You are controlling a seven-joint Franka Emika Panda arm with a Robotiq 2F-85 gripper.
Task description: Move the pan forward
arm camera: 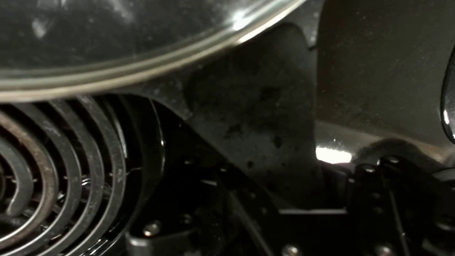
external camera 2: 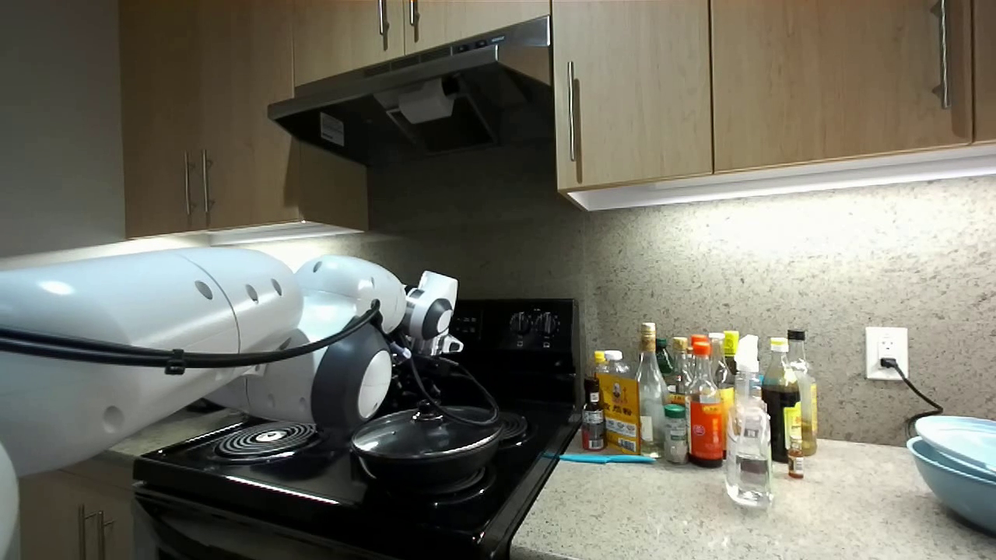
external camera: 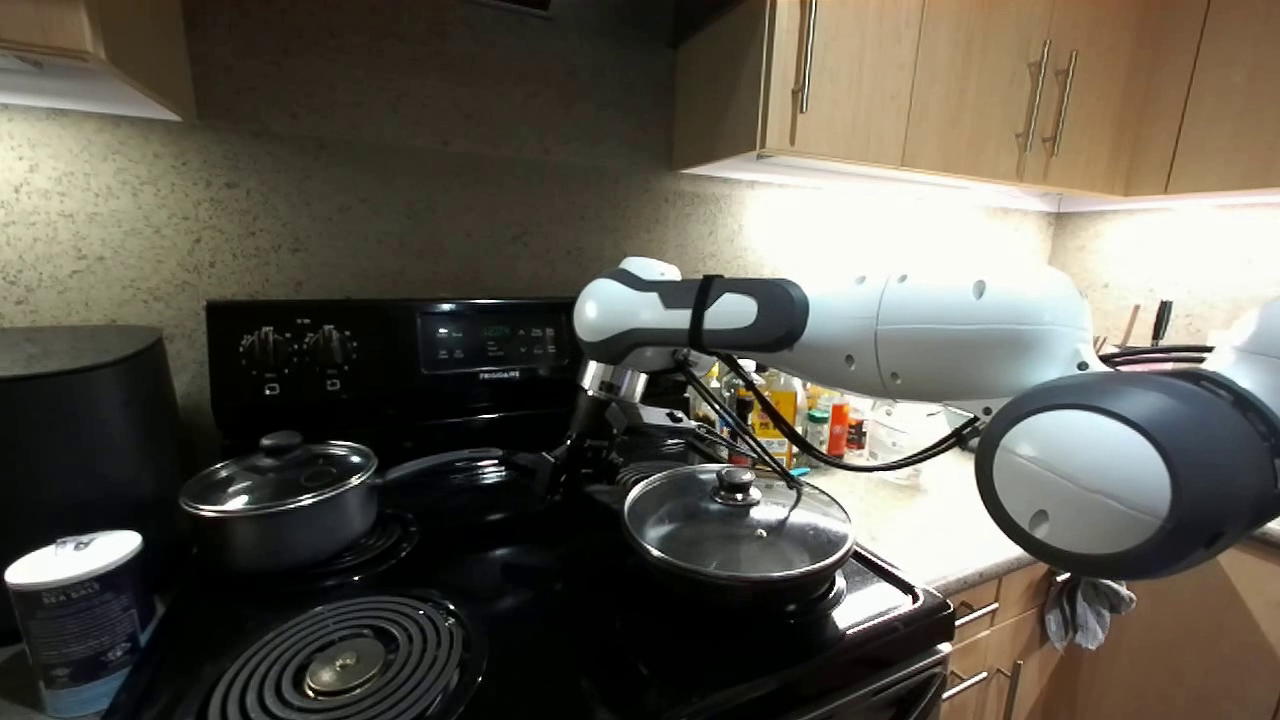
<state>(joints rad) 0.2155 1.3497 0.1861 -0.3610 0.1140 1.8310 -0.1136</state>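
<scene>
In the wrist view the top and left edges cut off the wide, shallow dark pan with steel-rimmed glass lid (arm camera: pixel 117 49), and its flat black handle (arm camera: pixel 259 99) blends into the black metal gripper (arm camera: pixel 298 185), whose fingertips are indistinct.

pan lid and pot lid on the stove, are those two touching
Apart. An exterior view shows it: the pan lid and the pot lid stand well separated, with black stovetop between them.
</scene>
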